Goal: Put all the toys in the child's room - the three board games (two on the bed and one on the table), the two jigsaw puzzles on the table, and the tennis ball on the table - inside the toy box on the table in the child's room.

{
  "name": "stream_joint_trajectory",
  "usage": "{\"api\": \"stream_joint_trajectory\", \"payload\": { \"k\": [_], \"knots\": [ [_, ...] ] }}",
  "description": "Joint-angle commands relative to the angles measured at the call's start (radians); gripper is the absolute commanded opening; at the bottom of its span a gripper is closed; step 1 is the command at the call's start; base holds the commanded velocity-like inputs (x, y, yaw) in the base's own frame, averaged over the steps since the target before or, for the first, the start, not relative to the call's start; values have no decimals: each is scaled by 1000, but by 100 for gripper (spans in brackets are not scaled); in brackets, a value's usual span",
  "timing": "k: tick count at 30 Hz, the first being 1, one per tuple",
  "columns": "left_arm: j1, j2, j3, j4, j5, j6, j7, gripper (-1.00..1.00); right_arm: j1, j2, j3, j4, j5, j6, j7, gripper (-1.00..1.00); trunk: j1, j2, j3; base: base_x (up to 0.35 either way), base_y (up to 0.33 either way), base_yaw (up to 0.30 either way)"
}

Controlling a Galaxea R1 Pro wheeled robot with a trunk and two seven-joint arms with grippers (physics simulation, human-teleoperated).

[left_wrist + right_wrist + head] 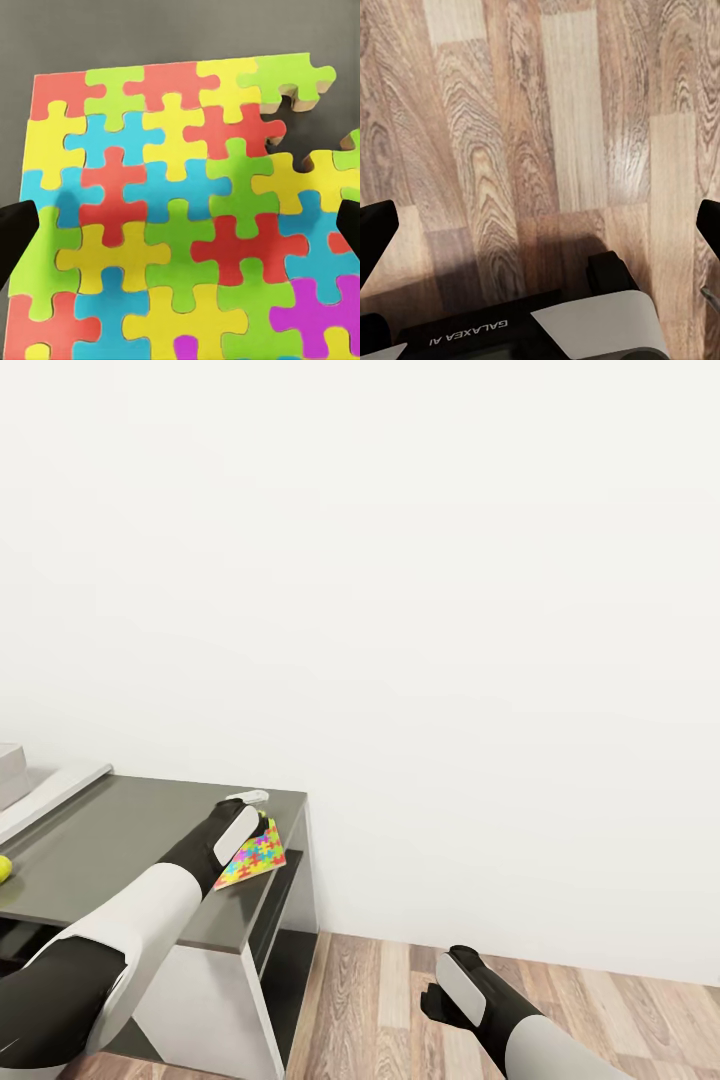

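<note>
Jigsaw puzzle (252,856) flat on dark cabinet (120,840), long axis diagonal; left pincer (180,225) spread wide above

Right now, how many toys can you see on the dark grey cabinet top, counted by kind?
Jigsaw puzzles: 1, lying under the left gripper
Tennis balls: 1, at the picture's left edge
Board games: 0
Total: 2 toys on the cabinet top

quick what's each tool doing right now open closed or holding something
Left tool: open, fingers wide apart over the jigsaw puzzle on the dark cabinet, holding nothing.
Right tool: open, empty, above the wood floor.
</note>
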Motion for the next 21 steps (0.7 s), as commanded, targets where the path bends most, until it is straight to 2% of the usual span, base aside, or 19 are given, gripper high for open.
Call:
{"api": "stream_joint_trajectory", "payload": {
  "k": [1,21],
  "knots": [
    [0,2,-8,1,32,2,8,100,-1,-1,8,-1,-10,2,-8,100,0,0,-1,-2,-2,0],
    [0,1,-7,1,32,1,5,100,-1,-1,7,-1,-10,2,-8,100,0,0,-1,-27,-41,0]
  ]
}}
